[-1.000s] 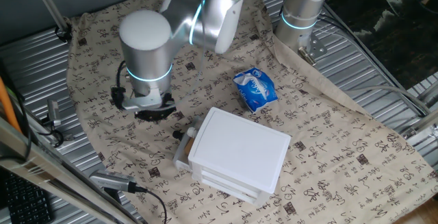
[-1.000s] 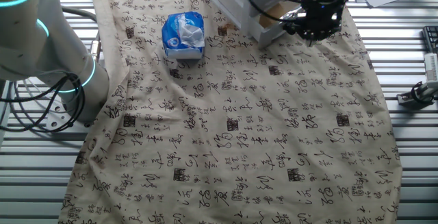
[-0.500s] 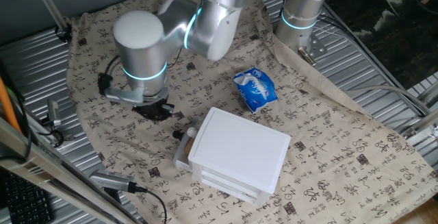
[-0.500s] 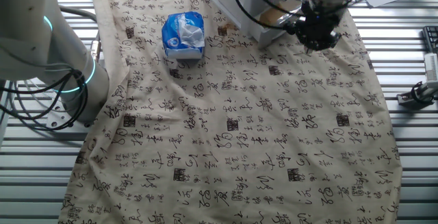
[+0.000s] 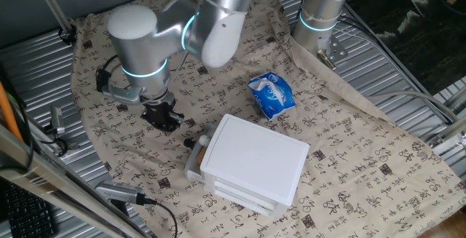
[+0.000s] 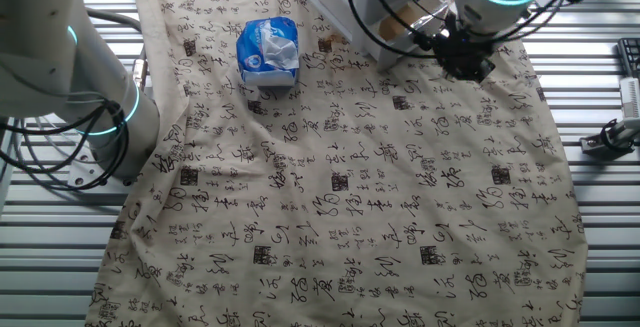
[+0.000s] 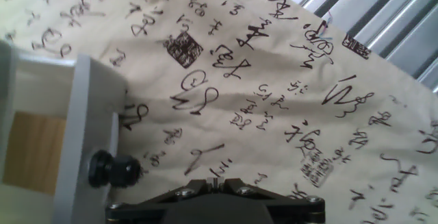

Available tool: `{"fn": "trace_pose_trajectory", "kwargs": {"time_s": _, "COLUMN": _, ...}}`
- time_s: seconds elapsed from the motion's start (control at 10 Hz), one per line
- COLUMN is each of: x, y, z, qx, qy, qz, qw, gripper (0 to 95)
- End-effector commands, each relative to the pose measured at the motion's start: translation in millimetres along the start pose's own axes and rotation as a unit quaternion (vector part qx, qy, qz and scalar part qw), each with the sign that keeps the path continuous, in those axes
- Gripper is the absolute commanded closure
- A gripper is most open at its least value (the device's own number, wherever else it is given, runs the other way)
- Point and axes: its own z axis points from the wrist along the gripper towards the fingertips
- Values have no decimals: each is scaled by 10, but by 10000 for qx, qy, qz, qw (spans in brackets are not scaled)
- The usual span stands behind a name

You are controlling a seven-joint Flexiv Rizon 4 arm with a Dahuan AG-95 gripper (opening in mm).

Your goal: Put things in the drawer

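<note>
Wooden block point(image 7: 31, 152) lies inside the open top drawer point(image 7: 75, 135) as the gripper point(image 5: 162, 114) hovers just left of its knob point(image 7: 111, 169); jaws are closed

Your arm point(image 5: 145, 38) is fat silver-grey cylinders ringed with glowing cyan bands, black cables looping beside a black claw point(image 5: 162, 116).

The arm reaches down over the table, wrist bent so the gripper point(image 5: 163, 116) points at the cloth just beside the white drawer unit point(image 5: 253, 164), on its knob side. Its fingers are closed.
</note>
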Motion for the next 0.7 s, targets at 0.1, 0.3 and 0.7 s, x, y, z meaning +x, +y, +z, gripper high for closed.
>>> {"fn": "trace_pose_trajectory", "kwargs": {"time_s": 0.1, "x": -29, "y": 41, "z": 37, "qx": -228, "qy": -63, "qz": -19, "qw": 9997, "gripper": 950}}
{"fn": "trace_pose_trajectory", "kwargs": {"time_s": 0.3, "x": -28, "y": 56, "z": 53, "qx": -372, "qy": -96, "qz": -26, "qw": 9993, "gripper": 950}}
{"fn": "trace_pose_trajectory", "kwargs": {"time_s": 0.7, "x": -17, "y": 134, "z": -29, "qx": -699, "qy": -94, "qz": -11, "qw": 9975, "gripper": 950}}
